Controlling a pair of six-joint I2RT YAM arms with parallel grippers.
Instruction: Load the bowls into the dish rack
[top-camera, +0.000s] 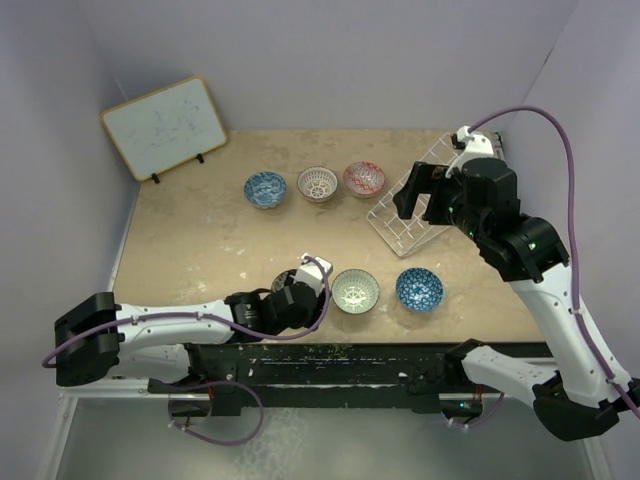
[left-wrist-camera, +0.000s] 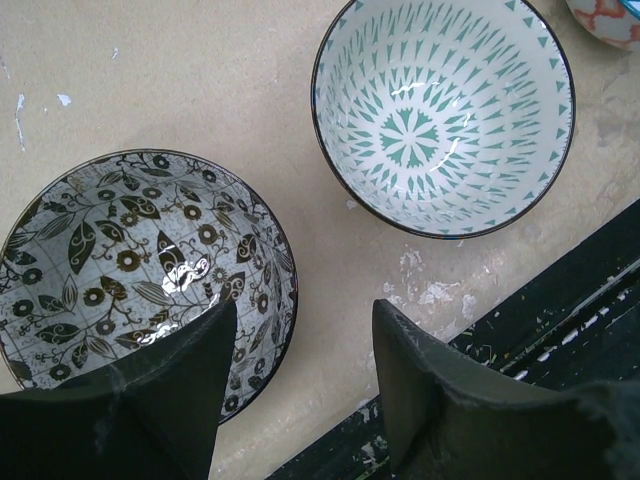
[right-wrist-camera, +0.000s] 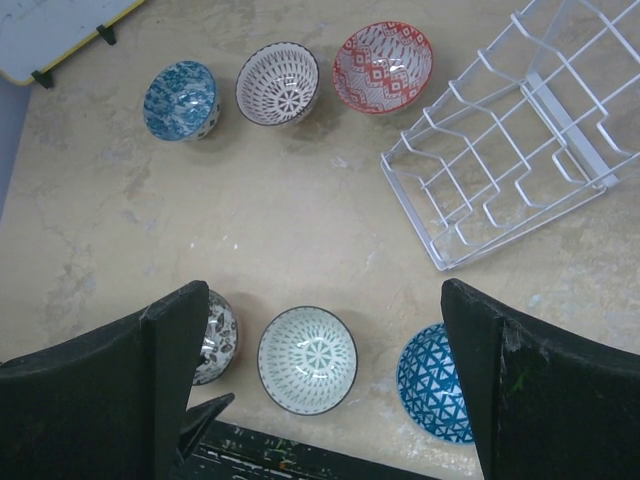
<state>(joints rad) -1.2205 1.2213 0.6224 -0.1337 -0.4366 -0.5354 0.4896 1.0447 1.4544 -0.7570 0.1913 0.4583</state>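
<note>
**A:** What's on the far left?

**B:** The board (top-camera: 165, 127), propped in the table's (top-camera: 200, 250) back corner. Right of it runs a back row of the far blue bowl (top-camera: 265, 188), the lattice bowl (top-camera: 317, 184) and the red bowl (top-camera: 364, 179). All three are upright and stand apart.

**A:** And the front row?

**B:** The grey-black bowl (left-wrist-camera: 120, 250) comes first, and in the top view it is mostly hidden under the left gripper (left-wrist-camera: 305, 310). Next are the green bowl (top-camera: 355, 291) and the near blue bowl (top-camera: 419, 289), both upright near the table's front edge.

**A:** How does the left gripper stand?

**B:** About half spread. In its wrist view one finger (left-wrist-camera: 170, 400) hangs over the grey-black bowl's inside and the other is outside the rim, so the jaws straddle the near rim. A gap shows on each side of the rim, so it holds nothing. I cannot tell whether a fingertip touches the bowl.

**A:** Where's the rack?

**B:** The rack (top-camera: 395, 222) lies at the back right, just beside the red bowl and skewed to the table's edges. All six bowls stand on the table, outside it.

**A:** And the right gripper?

**B:** The right gripper (top-camera: 420, 195) hovers over the rack in the top view. Its fingers are spread wide and hold nothing.
</note>
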